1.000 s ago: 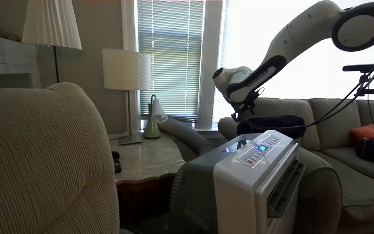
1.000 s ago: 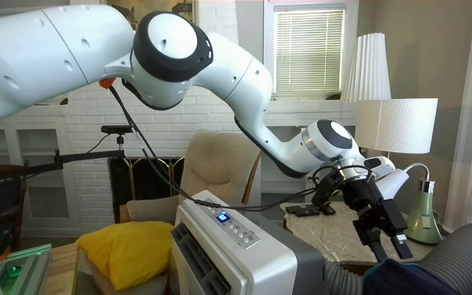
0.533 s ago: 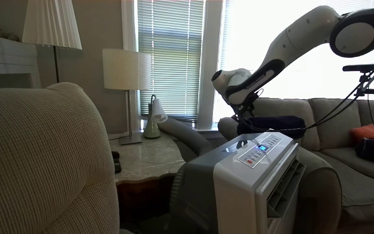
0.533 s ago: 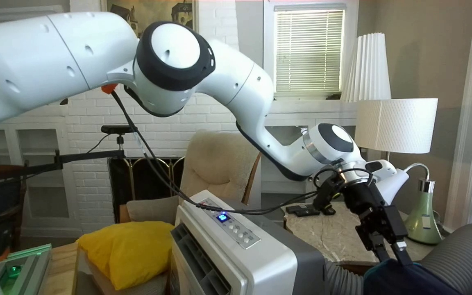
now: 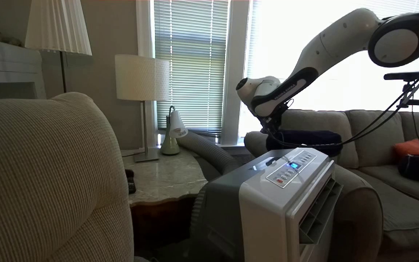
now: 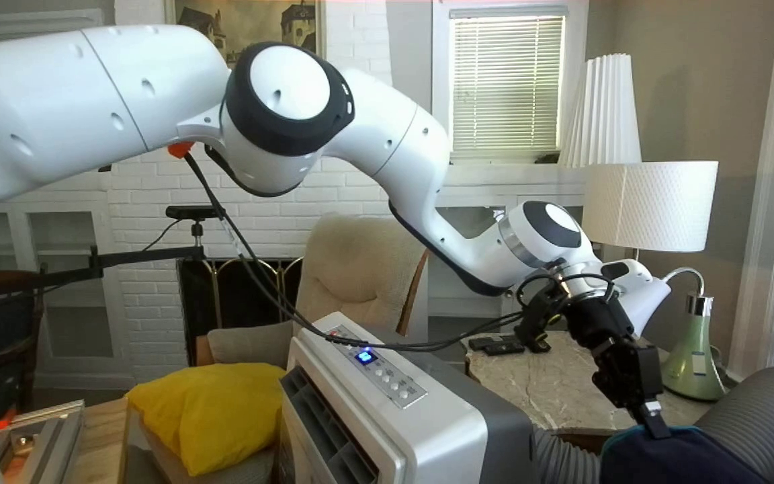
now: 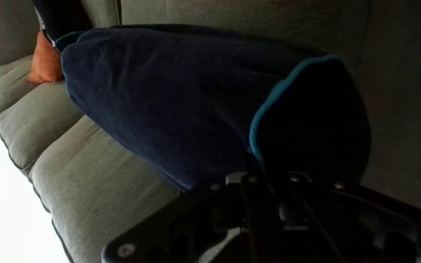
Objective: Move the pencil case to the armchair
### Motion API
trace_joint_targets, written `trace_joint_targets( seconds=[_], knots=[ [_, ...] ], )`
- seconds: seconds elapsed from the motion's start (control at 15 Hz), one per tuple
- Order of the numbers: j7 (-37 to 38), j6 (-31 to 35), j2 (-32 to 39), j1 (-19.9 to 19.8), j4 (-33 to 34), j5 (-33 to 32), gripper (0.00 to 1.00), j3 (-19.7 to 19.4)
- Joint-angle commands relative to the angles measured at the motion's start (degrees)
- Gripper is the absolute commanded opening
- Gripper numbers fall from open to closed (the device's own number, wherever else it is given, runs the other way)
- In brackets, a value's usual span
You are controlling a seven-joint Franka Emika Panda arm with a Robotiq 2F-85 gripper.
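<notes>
Pinches pencil case (image 7: 166,95) at 1 teal-edged end, with gripper (image 6: 656,428) nearly closed | has it just beside sofa (image 5: 380,145) | has armchair (image 5: 49,163) well apart from sofa

Far left in an exterior view, I see the armchair (image 5: 49,163) cut off; lower right in an exterior view, the pencil case (image 6: 682,458). The wrist view's bottom edge crops my gripper (image 7: 268,182).

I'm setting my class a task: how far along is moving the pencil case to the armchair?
Done: the hand is at the teal-edged end of the pencil case. Under way: the grasp; the hand looks closed on fabric. Left: lifting and carrying; the case is at the sofa, away from the armchair.
</notes>
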Motion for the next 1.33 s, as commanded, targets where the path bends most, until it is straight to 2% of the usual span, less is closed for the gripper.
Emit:
trace_joint_targets(
  seconds=[0.0,0.2,0.6,0.93,1.27],
  knots=[
    [-2.23,-1.72,2.59,-1.05,3.95,1.49,0.00,-0.56],
    [-5.67,-2.91,2.47,-1.71,4.66,1.42,0.01,-0.49],
    [-19.79,-4.97,-3.42,-5.25,5.29,1.17,0.01,1.22],
    [-25.89,-3.54,-11.85,-5.94,0.36,1.70,0.01,3.32],
    [-29.80,-3.59,-22.73,-5.75,-7.04,2.94,0.01,7.20]
  ],
)
